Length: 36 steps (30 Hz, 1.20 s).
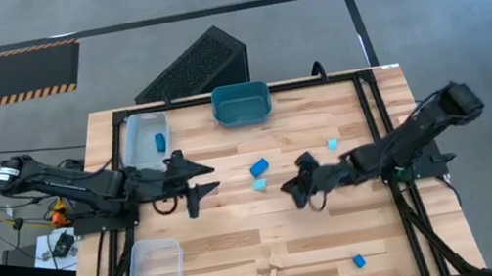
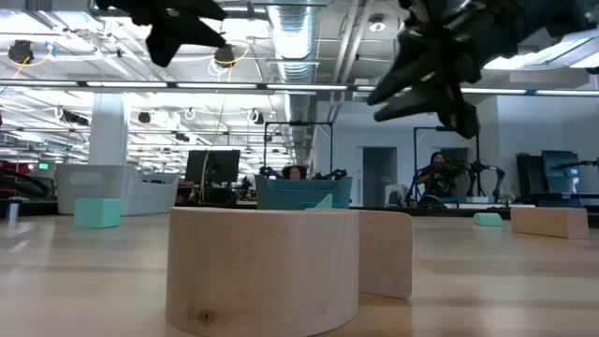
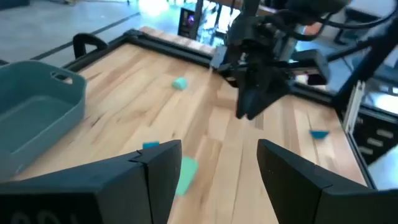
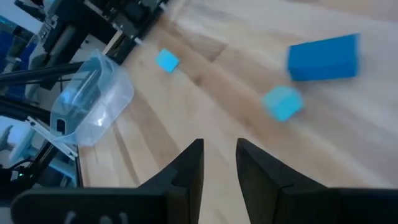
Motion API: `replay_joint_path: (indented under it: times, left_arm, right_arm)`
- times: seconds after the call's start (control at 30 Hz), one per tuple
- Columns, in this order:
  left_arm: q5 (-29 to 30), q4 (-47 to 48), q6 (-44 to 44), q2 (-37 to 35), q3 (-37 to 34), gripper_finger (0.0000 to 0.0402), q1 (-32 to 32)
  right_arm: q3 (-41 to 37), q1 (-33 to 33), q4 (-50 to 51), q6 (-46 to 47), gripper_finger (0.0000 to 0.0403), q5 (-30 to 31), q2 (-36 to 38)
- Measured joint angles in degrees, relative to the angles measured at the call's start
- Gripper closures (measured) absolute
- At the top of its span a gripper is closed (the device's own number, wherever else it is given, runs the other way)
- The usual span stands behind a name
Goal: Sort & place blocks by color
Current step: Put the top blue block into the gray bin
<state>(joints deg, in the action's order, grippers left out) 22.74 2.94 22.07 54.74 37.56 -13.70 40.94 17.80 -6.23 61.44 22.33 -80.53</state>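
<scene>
Dark jaws over woodgrain table (image 1: 244, 247)

No text, label or number seems readable on anything in these views.

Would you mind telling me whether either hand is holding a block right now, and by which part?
Nothing is held: the left hand and the right hand both hover open and empty above the table.
</scene>
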Motion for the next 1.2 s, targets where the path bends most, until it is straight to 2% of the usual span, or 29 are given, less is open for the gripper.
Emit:
replay_joint_path:
  times: [0.1, 0.27, 0.53, 0.73, 0.97, 1.2]
  left_arm:
    - [-0.01, 3.54, 0.73, -1.34, 0.0, 0.0205, -0.84]
    - [-1.7, 5.88, 1.09, -1.1, -0.25, 0.0205, -3.01]
    - [0.55, 5.4, 4.1, -1.22, -4.53, 0.0205, -9.62]
    - [2.47, 1.63, 2.02, -1.17, -4.9, 0.0205, -10.02]
    - [5.58, -0.35, 0.63, -1.18, -4.9, 0.0205, -9.91]
    - [6.67, -0.11, 0.67, -1.16, -4.9, 0.0205, -9.91]
  right_arm:
    - [4.75, 2.49, 0.45, 2.54, 0.029, 3.08, -5.76]
    - [12.39, 4.51, 1.48, 6.31, 0.029, 4.08, -14.76]
    - [23.23, 6.7, 2.83, 6.61, 0.029, 4.87, -23.73]
    - [27.13, 6.93, 7.58, 6.23, 0.029, 4.69, -24.75]
    - [27.23, 6.43, 13.37, 5.85, 0.029, 3.26, -22.49]
    - [27.19, 5.31, 13.7, 4.53, 0.029, 0.57, -22.48]
